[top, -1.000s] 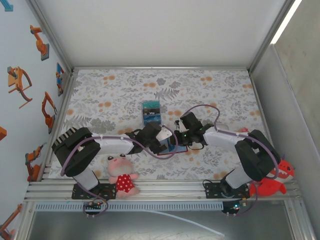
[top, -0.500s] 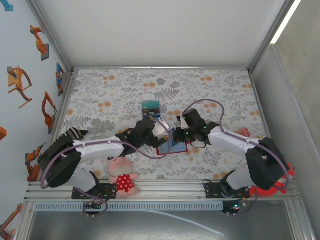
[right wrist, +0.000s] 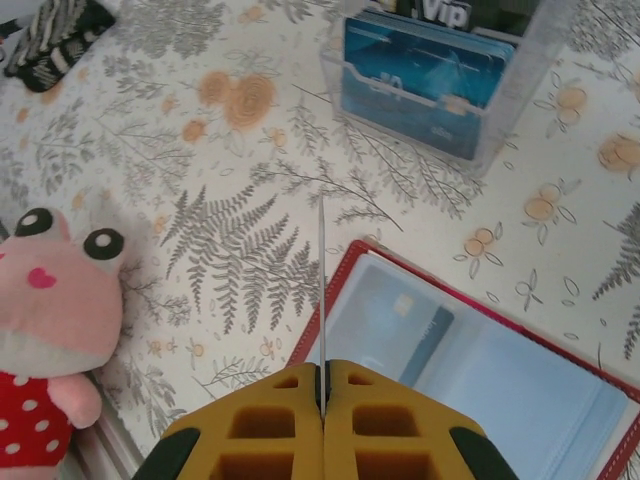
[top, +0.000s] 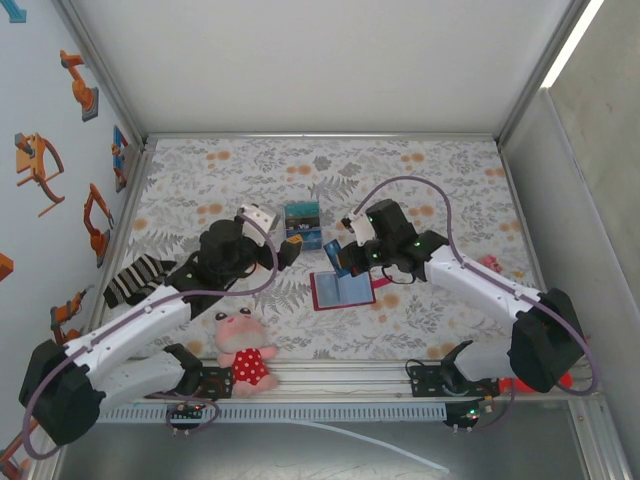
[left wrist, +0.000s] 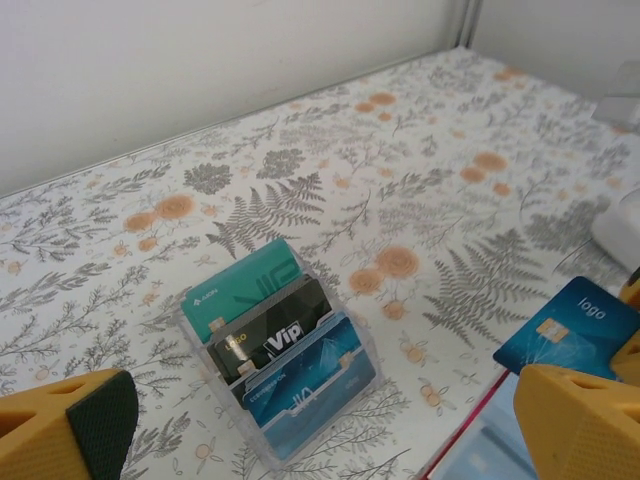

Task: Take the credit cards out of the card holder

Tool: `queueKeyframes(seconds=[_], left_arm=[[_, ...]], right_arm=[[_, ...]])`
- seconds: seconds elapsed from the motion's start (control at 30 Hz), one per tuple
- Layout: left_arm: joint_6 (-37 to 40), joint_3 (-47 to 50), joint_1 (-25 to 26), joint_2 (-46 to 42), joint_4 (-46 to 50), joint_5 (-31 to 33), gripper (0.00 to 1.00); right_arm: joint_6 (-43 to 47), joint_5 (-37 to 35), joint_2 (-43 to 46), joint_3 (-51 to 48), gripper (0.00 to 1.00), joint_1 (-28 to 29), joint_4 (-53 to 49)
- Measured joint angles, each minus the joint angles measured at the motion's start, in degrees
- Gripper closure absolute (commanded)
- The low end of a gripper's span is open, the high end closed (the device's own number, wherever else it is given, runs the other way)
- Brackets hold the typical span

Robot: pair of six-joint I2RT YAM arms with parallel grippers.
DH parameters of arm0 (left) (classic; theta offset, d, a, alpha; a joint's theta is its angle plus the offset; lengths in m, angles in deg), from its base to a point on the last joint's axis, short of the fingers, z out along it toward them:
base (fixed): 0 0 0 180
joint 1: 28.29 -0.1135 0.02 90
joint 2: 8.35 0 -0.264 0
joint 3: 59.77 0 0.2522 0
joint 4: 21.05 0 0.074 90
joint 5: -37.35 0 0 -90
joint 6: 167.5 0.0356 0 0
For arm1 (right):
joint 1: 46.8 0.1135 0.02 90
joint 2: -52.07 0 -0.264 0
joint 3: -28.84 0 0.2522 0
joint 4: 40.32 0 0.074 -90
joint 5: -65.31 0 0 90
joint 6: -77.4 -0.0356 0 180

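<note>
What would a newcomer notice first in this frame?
The right gripper pinches a blue credit card, held clear of the open red card holder mid-table. Behind it stands a clear card stand with three cards; a pink plush toy sits at the near edge.

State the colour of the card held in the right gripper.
Blue card with whitish print and a small chip; clearest in the left wrist view.

Far mat [top: 420, 170] open, card stand [top: 302, 224] and card holder [top: 340, 292] mid-table, plush toy [top: 243, 352] front-left
</note>
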Motion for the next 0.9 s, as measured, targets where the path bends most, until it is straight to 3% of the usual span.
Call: queueKeyframes(seconds=[0.23, 0.77, 0.9], left_arm=[[-5.1, 0.3, -4.6, -5.6, 4.0, -8.0, 0.03], [-3.8, -0.1, -4.9, -4.6, 7.8, -29.3, 0.00], [-2.4, -1.6, -4.9, -2.4, 8.7, -33.8, 0.10]], right_arm=[[10.8, 5.0, -1.2, 7.4, 1.00, 0.5, -5.7], [29.1, 15.2, -4.3, 18.4, 1.00, 1.7, -21.1], [31.4, 15.9, -5.8, 19.8, 1.00, 2.5, -24.1]])
